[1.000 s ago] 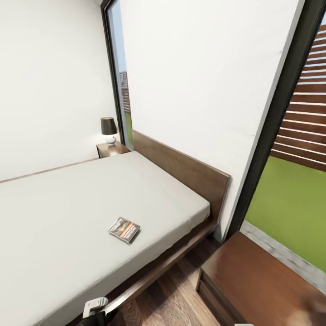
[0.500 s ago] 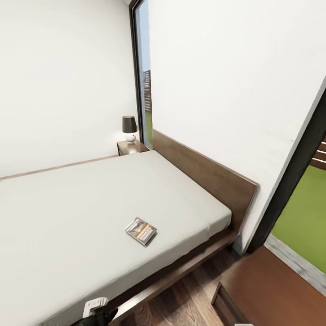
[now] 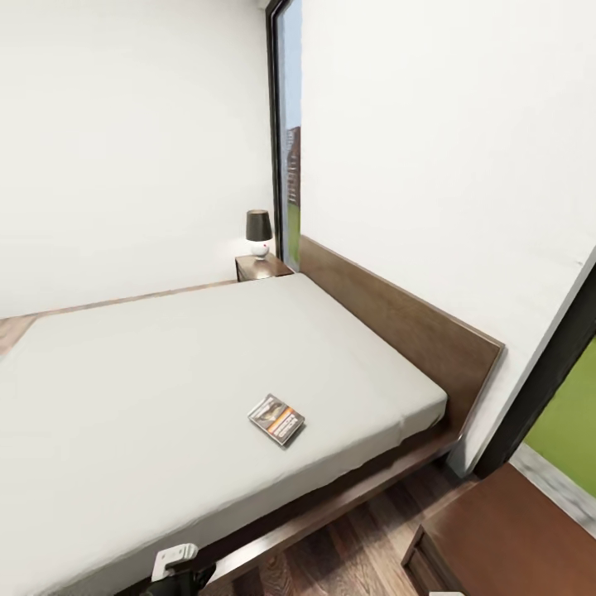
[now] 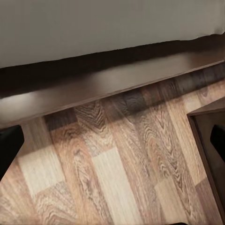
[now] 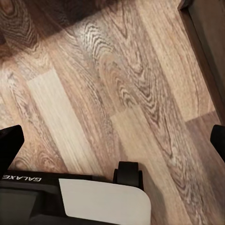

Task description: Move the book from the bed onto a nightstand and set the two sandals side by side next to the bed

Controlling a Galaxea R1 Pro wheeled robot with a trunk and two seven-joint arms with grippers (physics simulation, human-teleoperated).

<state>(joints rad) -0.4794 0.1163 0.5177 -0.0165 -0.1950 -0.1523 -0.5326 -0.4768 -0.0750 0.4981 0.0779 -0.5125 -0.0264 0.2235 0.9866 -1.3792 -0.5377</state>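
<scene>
The book (image 3: 276, 420), a small paperback with a dark cover and an orange band, lies flat on the pale mattress of the bed (image 3: 165, 389), near the bed's near side and toward the headboard end. One dark nightstand (image 3: 263, 266) stands at the far side of the bed by the headboard. A second nightstand (image 3: 505, 538) is close by at the lower right. My left gripper (image 4: 112, 145) hangs open over the wood floor beside the bed frame (image 4: 108, 84). My right gripper (image 5: 112, 140) is open above bare floor. The sandals are out of view.
A small lamp (image 3: 258, 232) with a dark shade stands on the far nightstand. A tall dark-framed window (image 3: 287, 132) rises behind it, and another window edge (image 3: 546, 372) is at the right. My base (image 5: 70, 201) shows under the right gripper. A narrow floor strip runs between bed and near nightstand.
The head camera has swung left, so the bed, book, lamp and window sit further right in the picture. Less of the near nightstand shows. Nothing on the bed has moved.
</scene>
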